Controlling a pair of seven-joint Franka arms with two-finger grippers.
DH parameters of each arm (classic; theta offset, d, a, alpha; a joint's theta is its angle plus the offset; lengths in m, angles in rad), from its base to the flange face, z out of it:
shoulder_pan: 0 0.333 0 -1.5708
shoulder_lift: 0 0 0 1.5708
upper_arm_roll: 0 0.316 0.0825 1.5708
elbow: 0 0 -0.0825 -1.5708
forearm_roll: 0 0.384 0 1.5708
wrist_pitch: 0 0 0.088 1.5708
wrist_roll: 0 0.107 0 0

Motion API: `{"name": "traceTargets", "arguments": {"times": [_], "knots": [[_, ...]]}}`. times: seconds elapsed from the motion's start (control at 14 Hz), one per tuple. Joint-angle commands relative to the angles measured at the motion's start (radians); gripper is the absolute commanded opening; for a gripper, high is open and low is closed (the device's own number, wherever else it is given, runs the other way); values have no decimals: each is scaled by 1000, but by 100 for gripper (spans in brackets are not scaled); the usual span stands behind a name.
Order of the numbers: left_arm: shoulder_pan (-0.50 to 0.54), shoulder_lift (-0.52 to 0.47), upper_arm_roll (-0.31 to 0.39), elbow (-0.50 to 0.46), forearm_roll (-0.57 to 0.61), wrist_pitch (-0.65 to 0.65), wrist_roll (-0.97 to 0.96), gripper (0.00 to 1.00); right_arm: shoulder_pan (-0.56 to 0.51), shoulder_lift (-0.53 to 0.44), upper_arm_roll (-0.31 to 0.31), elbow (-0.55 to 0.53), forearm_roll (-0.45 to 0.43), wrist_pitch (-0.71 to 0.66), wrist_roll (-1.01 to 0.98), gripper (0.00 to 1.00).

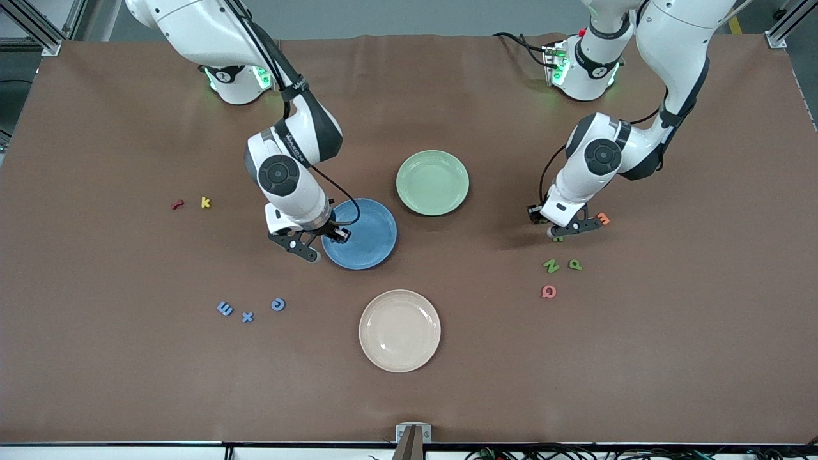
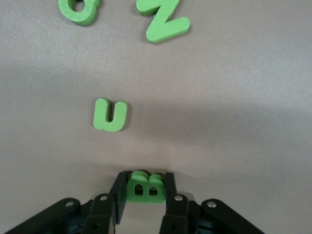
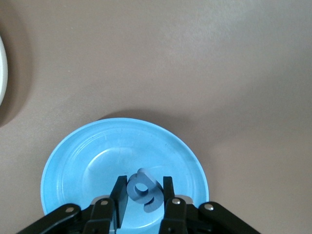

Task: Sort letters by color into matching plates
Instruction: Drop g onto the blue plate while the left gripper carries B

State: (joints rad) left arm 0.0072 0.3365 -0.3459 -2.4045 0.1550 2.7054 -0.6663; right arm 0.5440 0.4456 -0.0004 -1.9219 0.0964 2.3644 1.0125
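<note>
My right gripper (image 1: 326, 239) is shut on a blue letter (image 3: 145, 190) and holds it low over the blue plate (image 1: 367, 223), at the plate's edge toward the right arm's end. The plate (image 3: 97, 161) is otherwise bare. My left gripper (image 1: 558, 234) is shut on a green B (image 2: 145, 186), just above the table. A green u (image 2: 110, 115), a green N (image 2: 163, 19) and another green letter (image 2: 78, 9) lie on the table by it. The pale green plate (image 1: 432, 182) is bare. Three blue letters (image 1: 248, 316) lie nearer the front camera than the blue plate.
A cream plate (image 1: 399, 330) sits nearer the front camera than both other plates. A pink Q (image 1: 548, 291) and an orange letter (image 1: 603, 219) lie among the green ones. A red letter (image 1: 177, 204) and a yellow k (image 1: 205, 202) lie toward the right arm's end.
</note>
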Motion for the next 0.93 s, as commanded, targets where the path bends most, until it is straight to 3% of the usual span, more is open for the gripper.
{"name": "traceTargets", "arguments": {"times": [0.0,0.21,0.57,0.86], "knots": [[-21,-51,-34,27,24,-97,-88,27,17,-8,-12,-9,20,7,25,100],[-21,-62,-128,83,24,-208,-202,27,-1,-8,-20,-6,9,0,-20,100],[-27,-47,-297,169,18,-306,-427,27,-205,-10,-21,-6,9,-10,-442,100],[-136,10,-317,218,15,-308,-577,27,-361,24,-21,32,5,7,-762,98]]}}
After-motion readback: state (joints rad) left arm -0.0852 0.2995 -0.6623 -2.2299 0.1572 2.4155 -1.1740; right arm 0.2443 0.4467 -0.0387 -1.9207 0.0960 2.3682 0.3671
